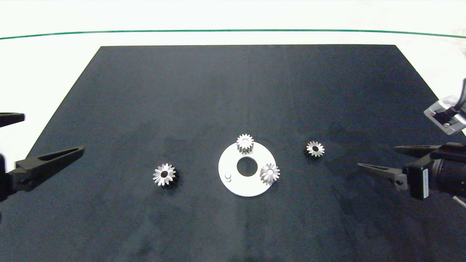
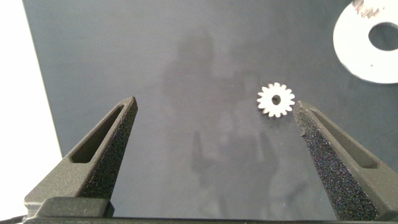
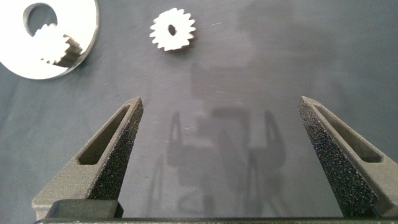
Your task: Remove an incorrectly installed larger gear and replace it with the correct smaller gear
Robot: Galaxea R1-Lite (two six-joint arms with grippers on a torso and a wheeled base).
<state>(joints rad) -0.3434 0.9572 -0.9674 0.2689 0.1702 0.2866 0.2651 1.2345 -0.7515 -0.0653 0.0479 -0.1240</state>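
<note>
Black mat (image 1: 233,225): covers most of the white table (image 1: 54,54); everything below lies on it.
White disc (image 1: 233,187): flat round plate with a wide centre hole, near the mat's middle, toward the near side.
Peg (image 1: 228,176): short pale pin standing bare on the disc's near left part, with no gear on it.
Larger gear (image 1: 164,174): flat on the mat, well left of the disc and apart from it; long pointed teeth, dark centre hole. In the left wrist view it (image 2: 275,100) sits just beside one finger's tip, not touching.
Third gear (image 1: 269,173): silver, seated on the disc's right edge, its teeth overhanging the rim.
Right gripper (image 1: 376,156): comes in from the right edge, above the mat's right part, fingers spread wide with nothing between them; well apart from the disc.
Smaller gear (image 1: 315,149): flat on the mat, right of the disc, between it and the right gripper, touching neither. The right wrist view shows it (image 3: 172,30) beyond the open fingers, near the disc (image 3: 74,59).
Drum-like gear (image 1: 245,143): taller, straight-toothed, upright on the disc's far edge.
Left gripper (image 1: 54,133): at the left edge, over the mat's border, fingers spread wide and holding nothing.
Green line (image 1: 233,30): runs across the table beyond the mat.
</note>
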